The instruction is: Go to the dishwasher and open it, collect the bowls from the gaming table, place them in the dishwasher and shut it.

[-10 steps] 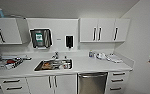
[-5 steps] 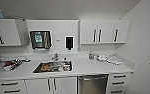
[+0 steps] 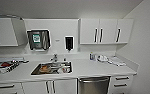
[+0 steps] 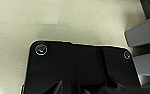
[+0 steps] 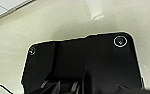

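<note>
Kitchenette sits larger and lower in the head view than a second ago: the camera has advanced, the units themselves have not moved. Judgement: approach leg under way.

Dishwasher (image 3: 93, 85), steel front, door closed, sits under the counter (image 3: 96, 68), just right of the sink (image 3: 52, 68).

Both wrist views look down on pale speckled floor; the claws' spread cannot be told, and nothing places the dishwasher relative to them.

Wall dispenser (image 3: 38, 39) carries a green label, unreadable. No other writing legible.
</note>
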Available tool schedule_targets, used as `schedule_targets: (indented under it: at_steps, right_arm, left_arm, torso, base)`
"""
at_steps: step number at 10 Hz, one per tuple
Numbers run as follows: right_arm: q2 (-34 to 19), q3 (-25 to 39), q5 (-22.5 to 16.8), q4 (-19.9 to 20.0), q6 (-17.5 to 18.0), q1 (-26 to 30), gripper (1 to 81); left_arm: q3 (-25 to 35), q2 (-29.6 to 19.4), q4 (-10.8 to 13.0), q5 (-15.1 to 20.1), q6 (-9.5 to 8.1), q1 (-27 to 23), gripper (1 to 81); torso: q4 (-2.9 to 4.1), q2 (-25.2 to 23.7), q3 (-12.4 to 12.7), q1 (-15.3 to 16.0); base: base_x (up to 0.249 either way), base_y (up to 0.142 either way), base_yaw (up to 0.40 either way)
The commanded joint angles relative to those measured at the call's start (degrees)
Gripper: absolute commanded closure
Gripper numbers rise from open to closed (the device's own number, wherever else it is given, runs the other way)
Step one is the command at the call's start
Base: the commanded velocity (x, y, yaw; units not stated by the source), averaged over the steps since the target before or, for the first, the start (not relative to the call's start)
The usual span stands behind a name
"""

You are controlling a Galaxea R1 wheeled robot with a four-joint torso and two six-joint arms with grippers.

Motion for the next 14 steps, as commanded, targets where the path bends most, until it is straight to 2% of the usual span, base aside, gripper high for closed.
schedule_targets:
  at_steps: [1, 14]
  right_arm:
    - [-0.5, 0.3, -2.2, -0.3, -0.2, 3.6, 1.0]
    - [-0.5, 0.2, -2.2, -0.4, -0.2, 3.7, 1.0]
  left_arm:
    - [0.3, -0.1, 0.5, 2.2, 0.38, -3.9, 1.0]
    - [0.0, 0.0, 0.5, 2.2, 0.38, -3.9, 1.0]
  torso:
    - [0.00, 0.0, 0.0, 0.0]
    - [0.00, 0.0, 0.0, 0.0]
  base:
    - [0.115, 0.000, 0.000]
    - [0.115, 0.000, 0.000]
